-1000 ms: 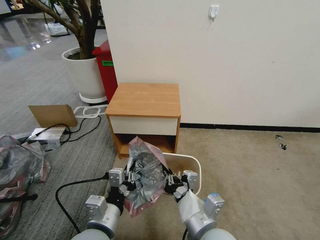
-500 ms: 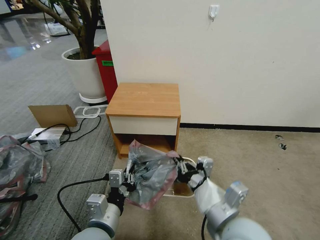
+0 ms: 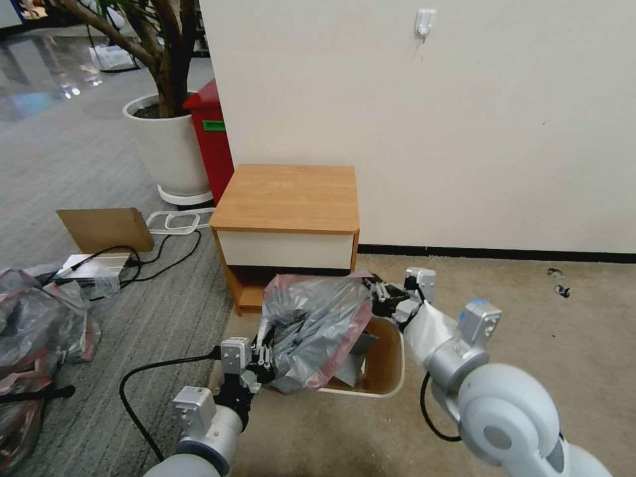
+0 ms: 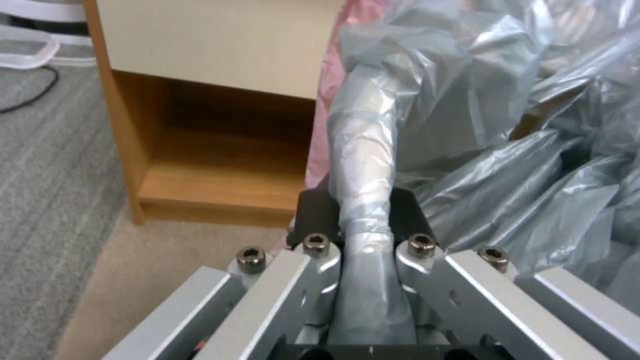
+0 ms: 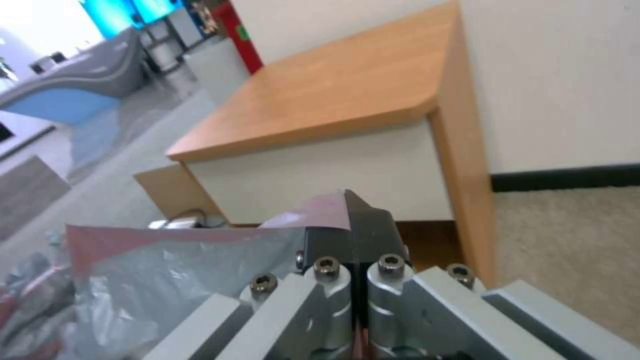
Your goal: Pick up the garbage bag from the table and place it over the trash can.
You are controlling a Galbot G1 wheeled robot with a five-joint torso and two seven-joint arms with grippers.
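Observation:
The garbage bag (image 3: 318, 324), crinkly grey with a pinkish-red edge, is stretched over the near-left part of the beige trash can (image 3: 371, 392) on the floor in front of the table (image 3: 288, 199). My left gripper (image 3: 263, 356) is shut on a bunched fold of the bag at the can's near-left corner. The left wrist view shows this fold (image 4: 363, 165) running between the shut left gripper's (image 4: 363, 220) fingers. My right gripper (image 3: 373, 291) holds the bag's far edge just below the table's drawer front. In the right wrist view the right gripper (image 5: 350, 222) is shut on the pink edge (image 5: 313, 212).
A tall red bin (image 3: 212, 142) and a white plant pot (image 3: 169, 149) stand left of the table. A heap of similar bags (image 3: 40, 331), a cardboard piece (image 3: 106, 228) and black cables (image 3: 152, 364) lie on the left floor. Open beige carpet lies to the right.
My right gripper has swung forward and to the right, up to the table's front, and spread the bag out over the can. The left gripper has barely moved.

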